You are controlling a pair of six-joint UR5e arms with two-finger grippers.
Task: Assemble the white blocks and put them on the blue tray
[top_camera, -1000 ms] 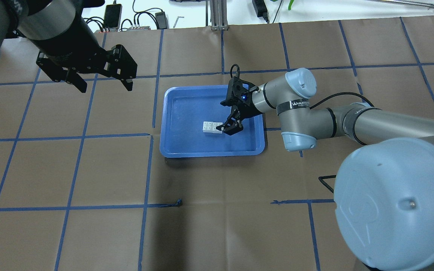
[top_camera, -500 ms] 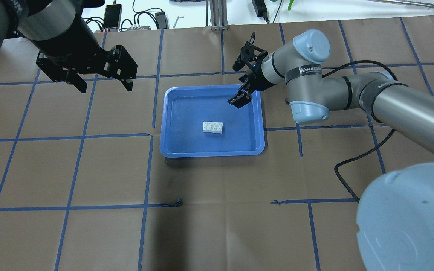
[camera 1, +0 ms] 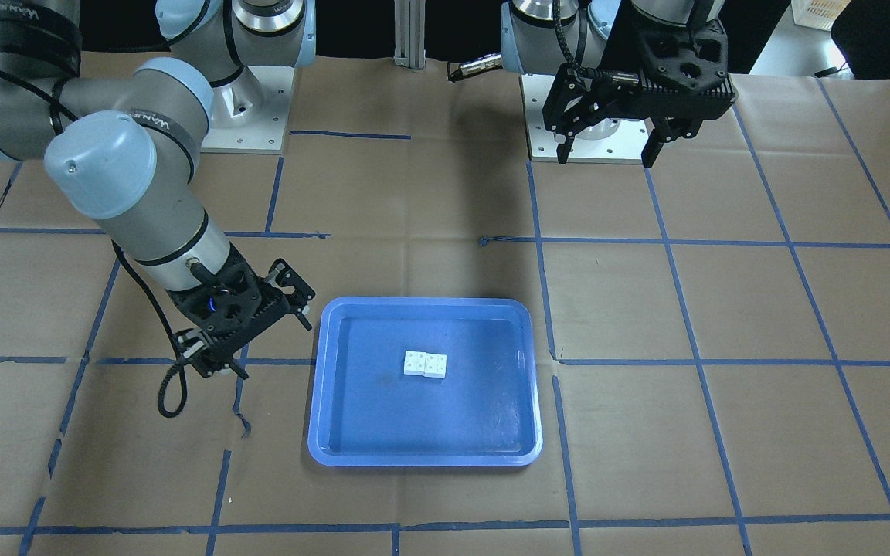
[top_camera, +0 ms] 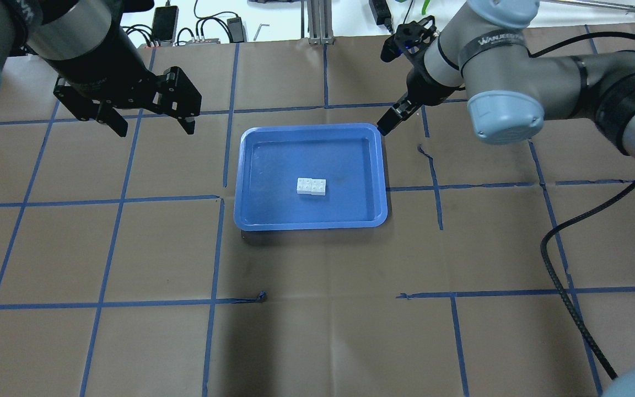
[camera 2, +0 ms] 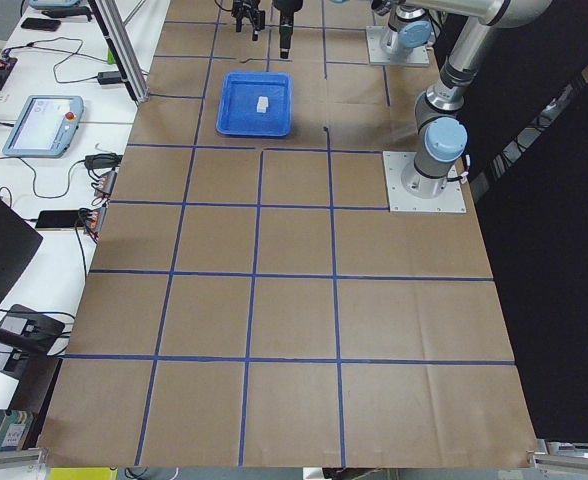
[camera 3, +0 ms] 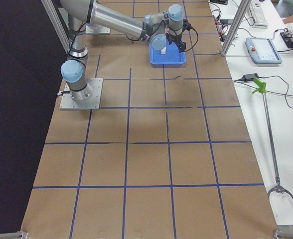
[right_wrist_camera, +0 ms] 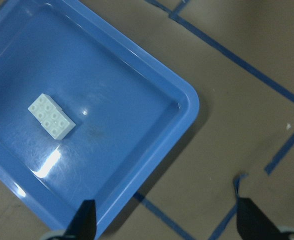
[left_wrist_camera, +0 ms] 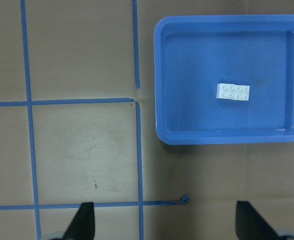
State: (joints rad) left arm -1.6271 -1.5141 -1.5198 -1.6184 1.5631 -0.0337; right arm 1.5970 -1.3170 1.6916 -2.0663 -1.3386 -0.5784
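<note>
showing brown paper point(top_camera: 317, 342), blue tape grid point(top_camera: 130, 302); left hand point(top_camera: 155, 130), right hand point(right_wrist_camera: 168, 220) spread, empty.

Cut off by the bottom edge in the wrist views: all of the left claw point(left_wrist_camera: 167, 224) and the right claw point(right_wrist_camera: 167, 226) except two dark fingertips point(left_wrist_camera: 85, 222) each. Cannot make out studs or seam on the blocks point(camera 2: 262, 103) in the left side view, just a white speck in the tray point(camera 2: 239, 122). Hidden behind the right arm point(camera 3: 159, 41) in the right side view: part of the tray.
</note>
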